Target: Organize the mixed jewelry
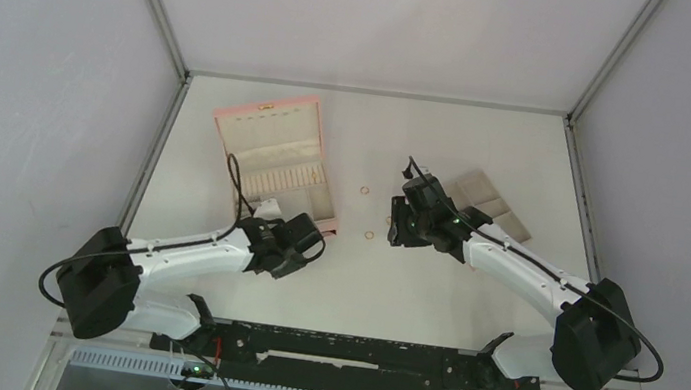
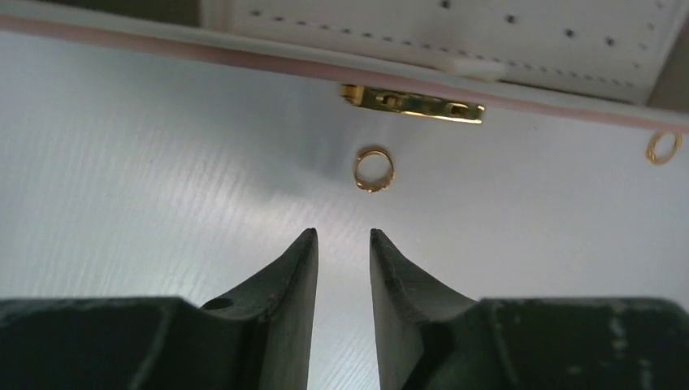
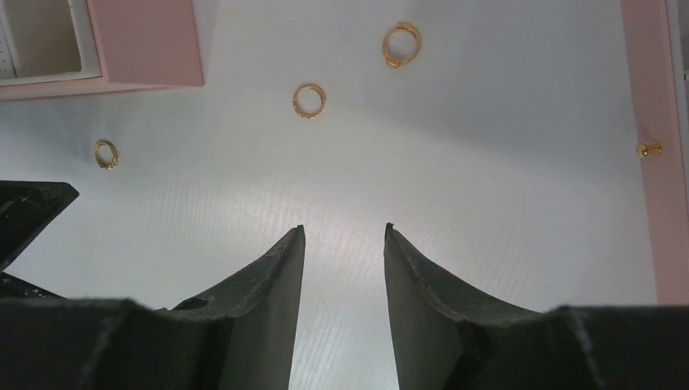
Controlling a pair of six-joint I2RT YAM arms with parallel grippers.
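Bench (image 1: 429, 297) as seen from above: the pink quilted box (image 1: 279, 151) is laid open on the left half, and the beige tray (image 1: 502, 204) is parked on the right. The little copper-gold rings are scattered on the bare white strip between the two. From up there only two are made out properly, a far ring (image 1: 363, 192) and a near ring (image 1: 369, 235). Anything else is too small to call.

On the left wrist cam, the left arm's fingers (image 2: 296, 272) are held slightly apart with nothing caught between them. A centre ring (image 2: 374, 169) is lying flat just ahead of the tips, clear of them, and just short of the box's gold clasp (image 2: 412, 103). An edge ring (image 2: 663, 148) is seen at the far right of that view, just beside the pink rim of the box.

On the right wrist cam, the right arm's fingers (image 3: 268, 276) are spread a bit wider, and they're empty too. Three more rings are strung out on the bench ahead of them in a loose diagonal, all well clear of the tips: a top ring (image 3: 401, 44), a middle ring (image 3: 309, 101) and a left ring (image 3: 106, 153). A pink corner of the box is seen at upper left. A pink edge runs down the right side with a tiny gold stud (image 3: 648, 149) on it.

Which rings are shared between the views can't really be told.
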